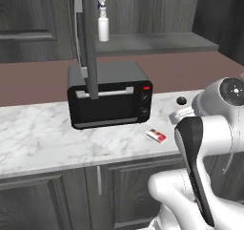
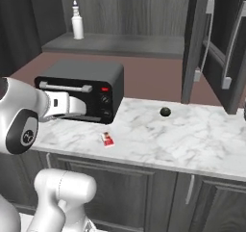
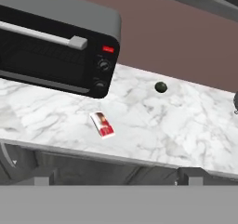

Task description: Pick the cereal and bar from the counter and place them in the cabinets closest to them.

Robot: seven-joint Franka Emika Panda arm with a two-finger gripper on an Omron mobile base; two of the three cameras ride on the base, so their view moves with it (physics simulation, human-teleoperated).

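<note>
I see one bar [image 3: 102, 125] lying flat on the surface [image 3: 176, 125], one toaster oven [image 3: 56, 56], one dark green fruit; oven's left cut off. End effector [image 3: 119, 175] fingers wide, nothing between.

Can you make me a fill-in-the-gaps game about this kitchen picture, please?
1. The bar lies flat on the ____.
2. The big black box behind the bar is a toaster ____.
3. The spray bottle on the shelf stands ____.
4. The small round fruit is coloured ____.

Missing words: counter; oven; upright; dark green
</note>
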